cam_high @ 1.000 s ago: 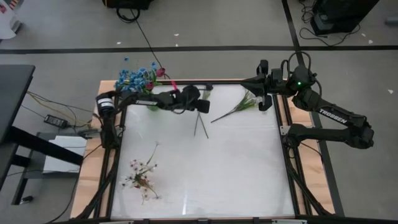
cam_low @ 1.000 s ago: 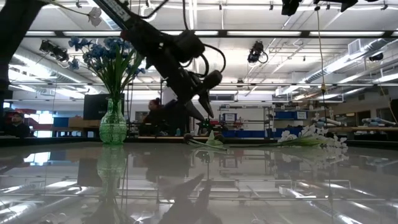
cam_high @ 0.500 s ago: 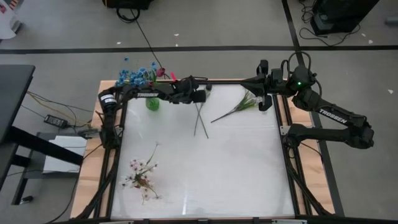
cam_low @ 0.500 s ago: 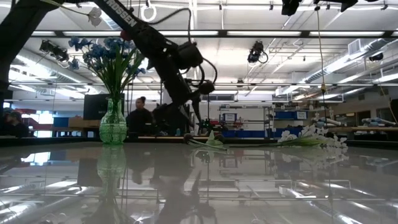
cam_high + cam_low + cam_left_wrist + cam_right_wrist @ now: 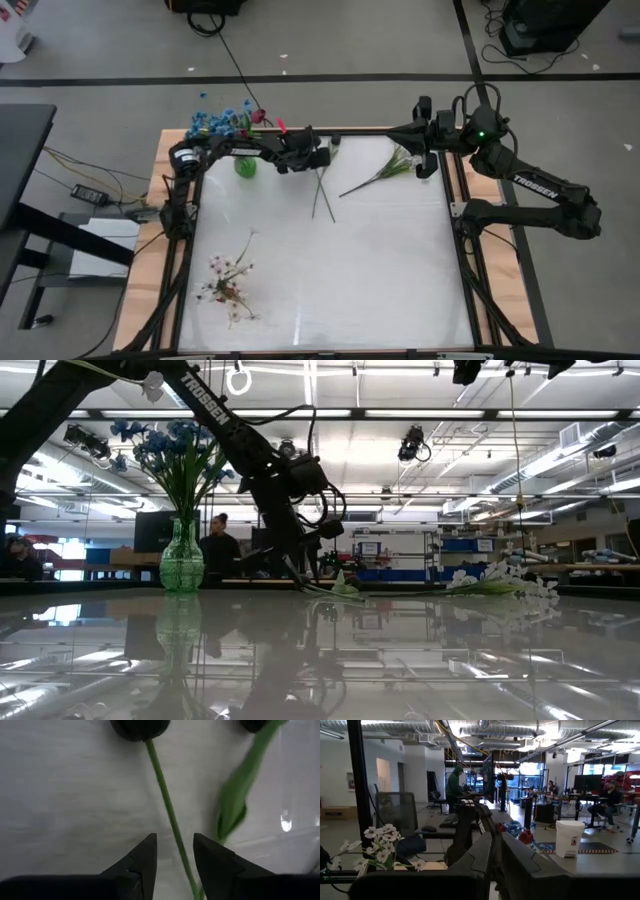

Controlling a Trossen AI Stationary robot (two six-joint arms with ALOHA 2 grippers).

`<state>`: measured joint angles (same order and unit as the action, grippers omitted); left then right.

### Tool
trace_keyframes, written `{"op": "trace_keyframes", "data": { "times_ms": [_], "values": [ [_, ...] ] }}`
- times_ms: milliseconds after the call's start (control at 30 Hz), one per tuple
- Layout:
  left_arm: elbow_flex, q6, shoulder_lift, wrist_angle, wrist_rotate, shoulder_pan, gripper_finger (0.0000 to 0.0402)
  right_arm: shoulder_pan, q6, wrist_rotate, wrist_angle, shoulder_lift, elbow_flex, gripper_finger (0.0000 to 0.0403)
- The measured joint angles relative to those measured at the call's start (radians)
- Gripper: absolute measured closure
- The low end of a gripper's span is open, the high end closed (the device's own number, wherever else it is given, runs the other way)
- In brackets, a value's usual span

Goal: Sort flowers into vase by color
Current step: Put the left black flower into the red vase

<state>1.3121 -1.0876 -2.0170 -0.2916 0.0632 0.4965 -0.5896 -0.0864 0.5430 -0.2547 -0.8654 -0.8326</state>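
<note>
Two dark-budded stems wait under the left claw

Two thin green stems with dark buds lie on the white worktop near the middle of its far edge, and the left claw hangs right over their bud ends. Its fingers stand a little apart, with one stem running into the gap between them; nothing is clamped yet. To do this step well, I judge the claw should drop straight down so that only this one stem sits between the fingers, close on the stem and not on the loose green leaf beside it, then lift clear before swinging toward the green glass vase of blue flowers at the far left corner.

The spray of small white blossoms lies near the far right corner, just by the right claw, which waits there with its fingers nearly together and holding nothing. A cluster of small pale, dark-centred flowers rests by the near left corner.

The left wrist view alone shows the stem lined up in the claw's gap and the two dark buds ahead. Only the high view shows how near the vase stands. The low view shows the vase upright with its blue blooms fanned out.
</note>
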Motion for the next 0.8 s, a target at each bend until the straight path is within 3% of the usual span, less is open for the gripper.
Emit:
{"op": "trace_keyframes", "data": {
  "times_ms": [233,600,800],
  "values": [
    [0.001,-0.011,-0.020,0.022,-0.008,0.002,0.0264,0.000,0.000,0.000,-0.002,0.000,0.000,0.0353],
    [0.000,0.073,-0.024,0.022,-0.009,0.003,0.0367,0.000,0.000,0.000,-0.005,0.000,0.000,0.0353],
    [-0.001,0.137,-0.018,0.034,-0.044,0.001,0.0392,0.000,0.000,0.000,-0.005,0.000,0.000,0.0353]
  ]
}}
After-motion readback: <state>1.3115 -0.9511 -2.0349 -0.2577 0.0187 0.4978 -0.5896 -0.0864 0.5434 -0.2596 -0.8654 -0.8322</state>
